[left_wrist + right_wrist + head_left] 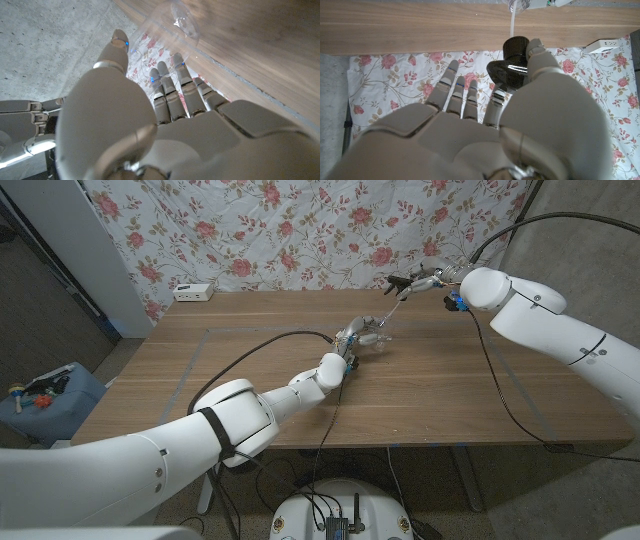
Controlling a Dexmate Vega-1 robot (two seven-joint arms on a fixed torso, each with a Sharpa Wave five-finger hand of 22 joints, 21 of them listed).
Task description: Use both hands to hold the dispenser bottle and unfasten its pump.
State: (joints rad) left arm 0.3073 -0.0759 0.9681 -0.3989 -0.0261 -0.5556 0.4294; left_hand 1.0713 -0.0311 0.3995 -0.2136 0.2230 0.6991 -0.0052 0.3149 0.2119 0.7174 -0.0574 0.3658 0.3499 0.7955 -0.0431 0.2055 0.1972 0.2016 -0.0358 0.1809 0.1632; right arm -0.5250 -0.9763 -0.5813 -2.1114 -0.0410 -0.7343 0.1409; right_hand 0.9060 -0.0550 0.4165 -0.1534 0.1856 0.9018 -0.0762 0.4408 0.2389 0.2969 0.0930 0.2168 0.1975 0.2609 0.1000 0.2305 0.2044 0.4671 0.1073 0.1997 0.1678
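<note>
One clear dispenser bottle [375,335] near the middle of the wooden table [250,370], gripped by the left hand [357,337], fingers [170,90] curled around its transparent wall. One black pump [512,62], already off the bottle, pinched by the right hand [420,281] above the far part of the table, its thin white tube [392,307] hanging down toward the bottle mouth. One white power strip [193,292] at the far left edge, well apart. One flowered cloth [300,230] behind the table. One black cable [260,350] across the tabletop beside the left arm.

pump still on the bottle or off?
Off. The right hand holds the black pump lifted clear, its tube hanging out above the clear bottle that the left hand grips.
</note>
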